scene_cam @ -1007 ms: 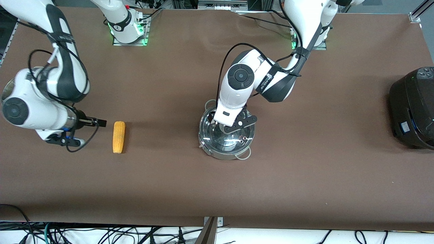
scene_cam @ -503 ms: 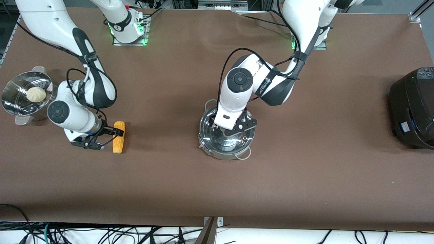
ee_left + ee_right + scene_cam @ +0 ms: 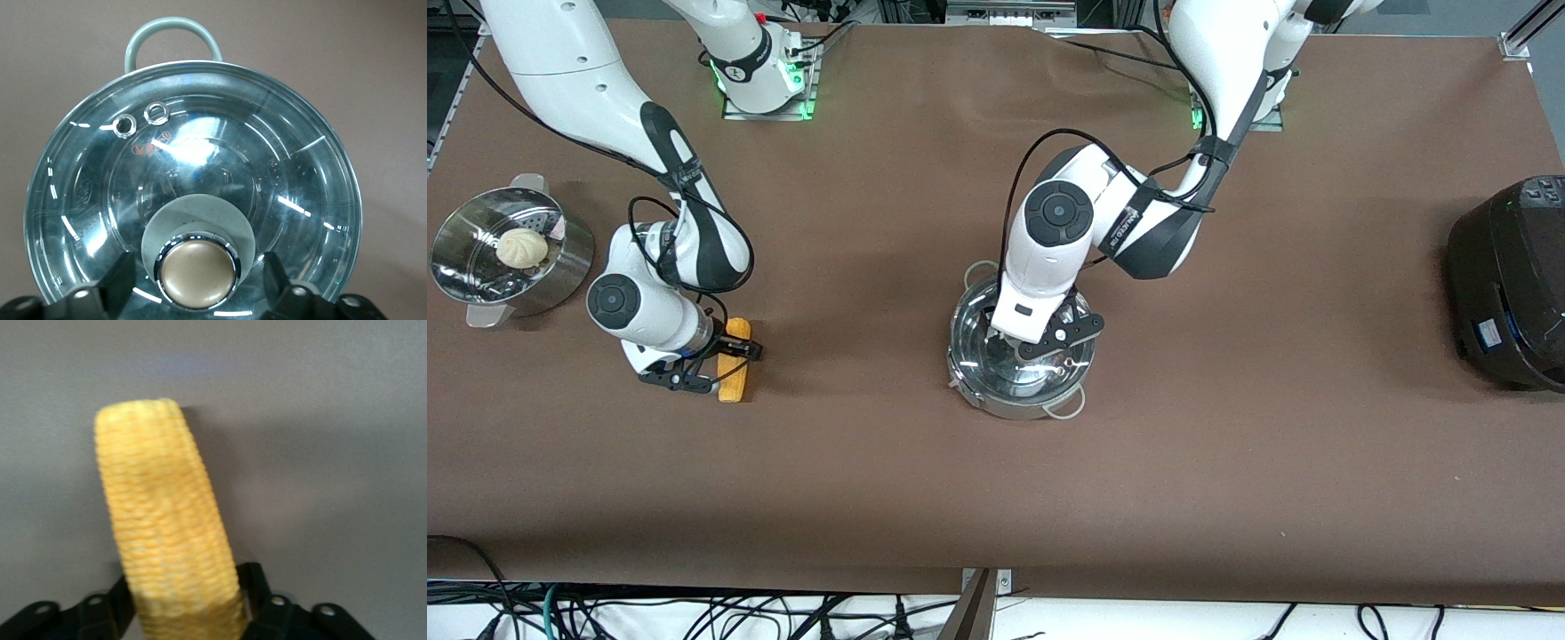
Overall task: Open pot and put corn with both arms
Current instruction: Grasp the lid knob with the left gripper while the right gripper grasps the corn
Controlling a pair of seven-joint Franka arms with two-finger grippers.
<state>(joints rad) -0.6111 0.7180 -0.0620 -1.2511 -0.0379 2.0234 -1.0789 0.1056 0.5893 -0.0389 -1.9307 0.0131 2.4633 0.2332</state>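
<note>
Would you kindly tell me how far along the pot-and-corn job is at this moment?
Done: nothing yet; the lid sits on the pot. In hand: the left tool straddles the lid's knob, open; the right tool straddles the corn on the table. Left: grasp both, lift the lid, drop the corn in.

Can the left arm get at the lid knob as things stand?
Probably yes. The left gripper hangs right over the pot, its open fingers flanking the tan knob on the glass lid, with nothing between them.
</note>
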